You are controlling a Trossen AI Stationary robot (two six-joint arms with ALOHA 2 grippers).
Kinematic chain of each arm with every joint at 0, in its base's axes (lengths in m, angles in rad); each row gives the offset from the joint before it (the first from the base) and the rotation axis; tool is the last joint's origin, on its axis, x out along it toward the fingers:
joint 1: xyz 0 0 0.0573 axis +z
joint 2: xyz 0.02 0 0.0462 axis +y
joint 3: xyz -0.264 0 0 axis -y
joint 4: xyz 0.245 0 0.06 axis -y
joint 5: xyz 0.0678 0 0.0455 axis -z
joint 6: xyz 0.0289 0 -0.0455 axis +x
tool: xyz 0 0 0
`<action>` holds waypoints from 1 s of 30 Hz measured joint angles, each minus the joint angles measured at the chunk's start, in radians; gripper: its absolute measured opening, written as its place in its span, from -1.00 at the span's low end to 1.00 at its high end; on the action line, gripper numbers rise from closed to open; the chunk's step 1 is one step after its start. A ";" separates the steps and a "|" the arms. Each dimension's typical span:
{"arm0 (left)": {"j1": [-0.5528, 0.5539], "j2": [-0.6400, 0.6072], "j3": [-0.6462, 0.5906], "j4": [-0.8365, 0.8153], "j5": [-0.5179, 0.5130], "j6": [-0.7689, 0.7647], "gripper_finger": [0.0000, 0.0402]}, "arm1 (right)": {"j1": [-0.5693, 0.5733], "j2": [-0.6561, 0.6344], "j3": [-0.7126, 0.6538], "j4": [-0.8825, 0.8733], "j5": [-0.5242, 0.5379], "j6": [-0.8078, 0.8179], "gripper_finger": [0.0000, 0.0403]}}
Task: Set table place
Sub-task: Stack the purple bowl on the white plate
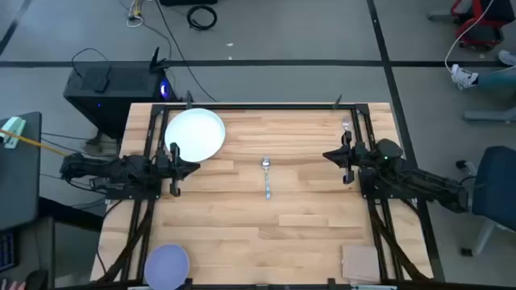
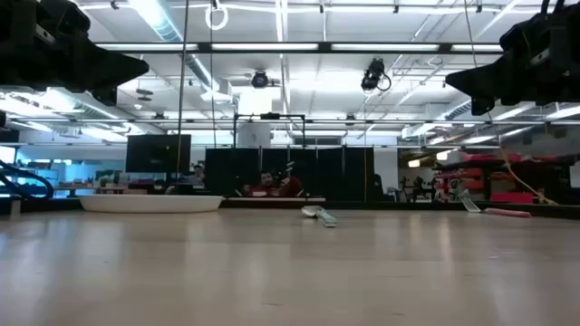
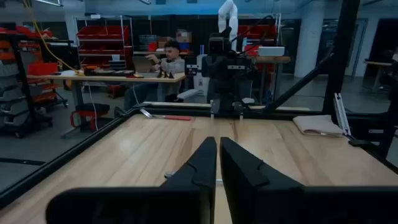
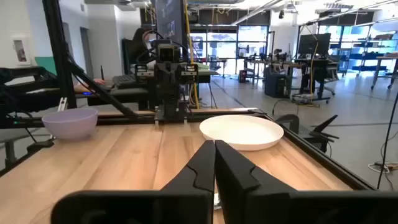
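Note:
The white plate (image 1: 194,134) lies flat on the table (image 1: 306,217) at its far left. The silver spoon (image 1: 267,176) lies in the middle. The red-handled fork (image 3: 165,116) lies near the far right corner. The lavender bowl (image 1: 167,266) stands at the near left edge. My left gripper (image 1: 196,167) hovers at the left side, just near of the plate, shut and pointing toward the spoon. My right gripper (image 1: 326,155) hovers at the right side, shut, pointing toward the left arm. Both are well above the tabletop, their fingers (image 3: 217,152) (image 4: 214,155) closed on nothing.
A tan square pad (image 1: 360,262) lies at the near right corner. Black rails (image 1: 149,161) run along the left and right sides under the arms. Bare wood stretches between spoon, bowl and pad. People sit at desks beyond the table.

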 joint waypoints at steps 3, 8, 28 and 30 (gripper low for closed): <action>0.000 0.000 0.000 0.000 0.000 0.000 -0.83 | 0.000 0.000 0.000 0.000 0.000 0.000 -0.91; 0.000 0.000 0.000 0.000 0.000 0.000 -0.81 | 0.000 0.000 0.000 0.000 0.000 0.000 -0.91; 0.000 0.000 0.000 0.000 0.000 0.000 -0.80 | 0.000 0.000 0.000 0.000 0.000 0.000 -0.91; 0.000 0.000 0.000 0.000 0.000 0.000 -0.80 | 0.000 0.000 0.000 0.000 0.000 0.000 -0.91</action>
